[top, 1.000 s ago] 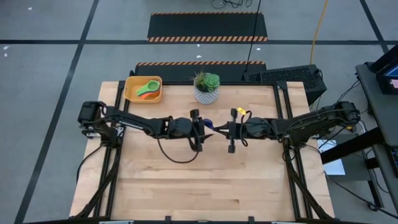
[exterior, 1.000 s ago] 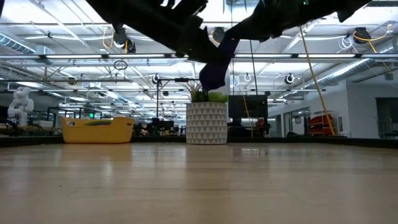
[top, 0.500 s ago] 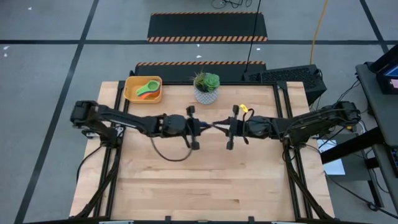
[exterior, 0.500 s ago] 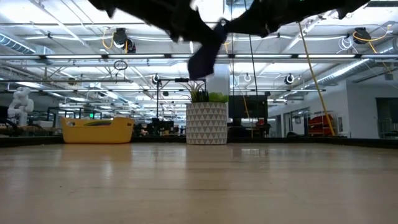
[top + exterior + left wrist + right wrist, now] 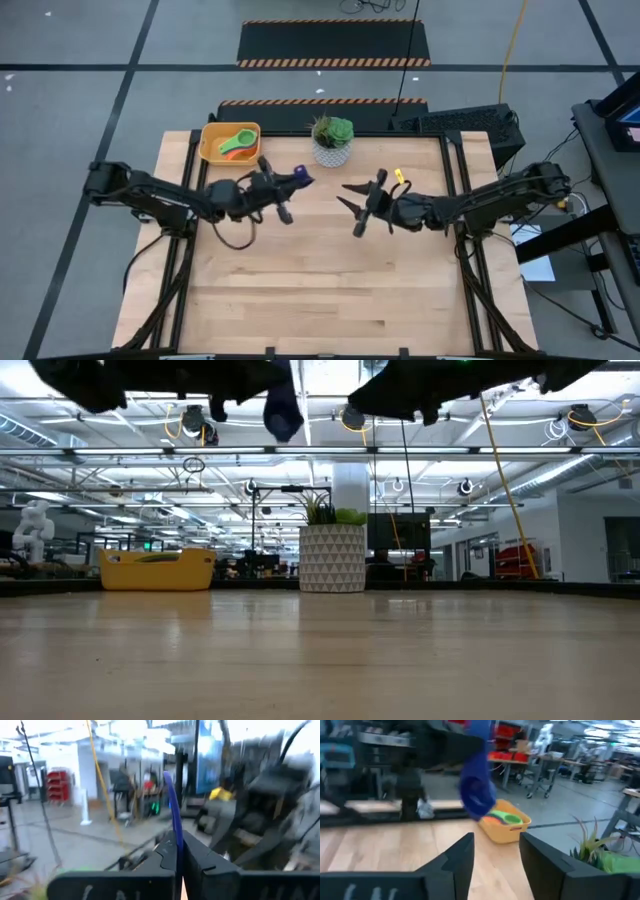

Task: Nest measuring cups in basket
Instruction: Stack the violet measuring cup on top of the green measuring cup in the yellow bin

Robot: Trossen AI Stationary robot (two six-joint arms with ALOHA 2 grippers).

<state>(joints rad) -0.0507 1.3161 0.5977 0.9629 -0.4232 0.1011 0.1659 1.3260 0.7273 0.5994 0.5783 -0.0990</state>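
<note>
Left fingers (image 5: 291, 181) clamped on the dark blue cup (image 5: 298, 177) above the surface (image 5: 320, 290), near the yellow basket (image 5: 212, 140) holding green (image 5: 243, 139) and orange (image 5: 234, 153) cups, right fingers (image 5: 349, 196) parted and empty, white potted plant (image 5: 332, 140) beyond, between them.

pot: white patterned pot (image 5: 331, 153) with a green plant (image 5: 332, 129), at the worktop's (image 5: 330, 280) far edge.
keyboard: black keyboard (image 5: 468, 120), beyond the pot.
</note>
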